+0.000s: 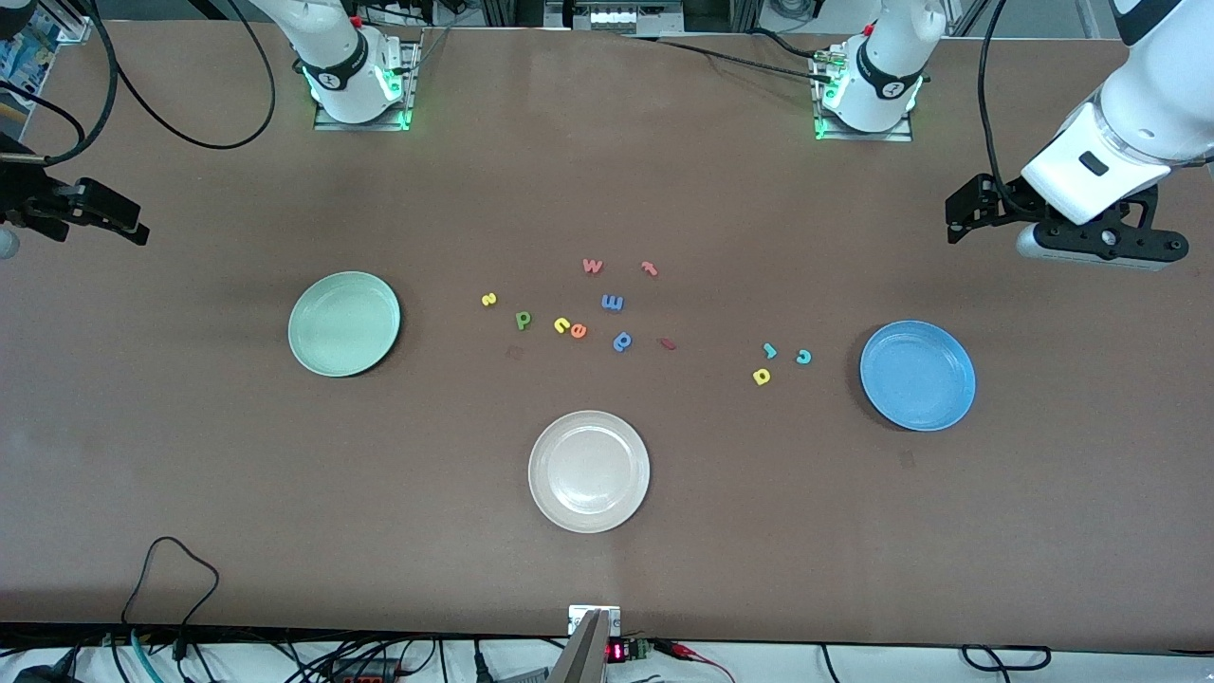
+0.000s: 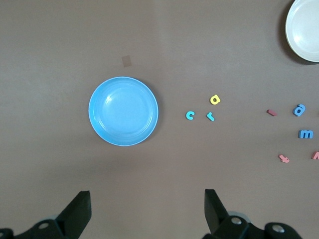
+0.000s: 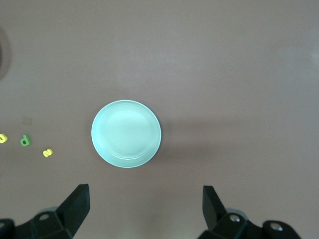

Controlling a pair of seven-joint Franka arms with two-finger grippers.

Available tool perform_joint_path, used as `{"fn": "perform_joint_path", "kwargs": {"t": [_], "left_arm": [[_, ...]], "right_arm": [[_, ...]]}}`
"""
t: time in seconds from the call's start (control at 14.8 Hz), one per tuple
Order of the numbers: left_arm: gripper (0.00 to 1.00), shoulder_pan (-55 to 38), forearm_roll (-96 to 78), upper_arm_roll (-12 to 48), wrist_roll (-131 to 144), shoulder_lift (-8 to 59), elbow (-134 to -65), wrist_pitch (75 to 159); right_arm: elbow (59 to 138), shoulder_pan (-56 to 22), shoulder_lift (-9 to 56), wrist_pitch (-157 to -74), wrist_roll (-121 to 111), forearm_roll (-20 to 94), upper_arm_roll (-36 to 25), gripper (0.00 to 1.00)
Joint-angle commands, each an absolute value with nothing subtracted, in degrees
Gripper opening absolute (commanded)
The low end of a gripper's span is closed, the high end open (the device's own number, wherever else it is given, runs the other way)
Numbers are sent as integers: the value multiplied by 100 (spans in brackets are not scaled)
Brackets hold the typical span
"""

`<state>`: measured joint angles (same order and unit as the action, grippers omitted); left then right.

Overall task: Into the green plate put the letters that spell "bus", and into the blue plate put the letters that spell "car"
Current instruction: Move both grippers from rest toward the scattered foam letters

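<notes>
Foam letters lying loose on the brown worktop, none yet in a plate, so starting on the first pick. Sitting in two groups: green b-shaped letter, yellow u and yellow s lying between the green plate and the middle of the spread; yellow a, teal r and light-blue c clustering just beside the blue plate. Hanging high over the worktop's end near the blue plate, left claw standing wide apart and empty; hanging likewise over the end near the green plate, right claw also spread wide and empty. Probably best dividing the work by reach: left arm taking c, a, r, right arm taking b, u, s. Coming straight down over one letter at a time, fingers straddling its narrow width and nearly grazing the surface, since such thin pieces are likely slipping out of a shallow pinch. Watching the orange e touching the u, and the blue p-shaped letter nearby, both easily grabbed by mistake.
</notes>
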<state>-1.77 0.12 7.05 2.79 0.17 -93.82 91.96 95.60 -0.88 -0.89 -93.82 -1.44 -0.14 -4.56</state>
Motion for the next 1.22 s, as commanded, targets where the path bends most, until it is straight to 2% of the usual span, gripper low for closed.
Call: {"fn": "perform_joint_path", "kwargs": {"t": [0.0,0.2,0.41,0.61,0.74,0.88,1.15], "left_arm": [[100,-158,-18,721,246,44,-9343,9159],[100,-158,-18,721,246,53,-9334,9167],[100,-79,-26,703,229,140,-9334,9097],[100,-114,-26,712,237,438,-9334,8273],[100,-158,-9,721,281,947,-9351,7885],[100,-167,-61,729,491,1405,-9343,8329],[100,-622,-44,817,2298,2327,-9369,10190]], "right_arm": [[9492,-79,-123,-9064,-220,-18,-448,100],[9475,-79,-36,-9061,-211,-9,-448,100],[9475,-306,332,-9236,-194,-26,-439,100],[9544,-596,912,-9657,-114,17,-431,100],[9615,-1000,1343,-10036,-10,44,-431,100],[9711,-1439,1712,-10212,402,62,-431,100],[9729,-2318,2503,-10502,958,367,-431,100]]}}
